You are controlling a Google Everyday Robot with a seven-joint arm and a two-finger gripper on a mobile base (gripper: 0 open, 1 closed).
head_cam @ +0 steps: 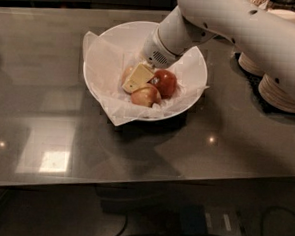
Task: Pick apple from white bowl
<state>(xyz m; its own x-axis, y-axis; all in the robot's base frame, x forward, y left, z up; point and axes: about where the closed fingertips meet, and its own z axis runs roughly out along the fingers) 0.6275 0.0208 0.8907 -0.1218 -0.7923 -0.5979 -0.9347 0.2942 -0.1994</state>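
Camera view, looking down on a glossy grey table [43, 98]: a wide, round white bowl [128, 31] sits a little above and left of centre, lined with crumpled white paper [108, 62] whose corners poke out over the rim at the upper left and the lower left.

Three apples lie close together in the middle of the bowl. The apple [145, 96] is the front one, nearest the camera. It is dull brownish-red fading into yellowish patches, matte rather than shiny, and rests on the paper. Touching it at the upper right is a glossy red apple [164, 83] with a bright highlight. A paler apple [126, 72] shows only as a sliver at the left, mostly hidden.

A thick white robot arm [233, 25] reaches in from the upper right and angles down into the bowl. The gripper [138, 79] is inside the bowl among the fruit, its pale yellow tip lying against the upper left edge of the apple and beside the glossy one. It is partly open; whether it is holding anything cannot be told.

Stacked beige bowls [276, 95] stand at the right edge, partly behind the arm.
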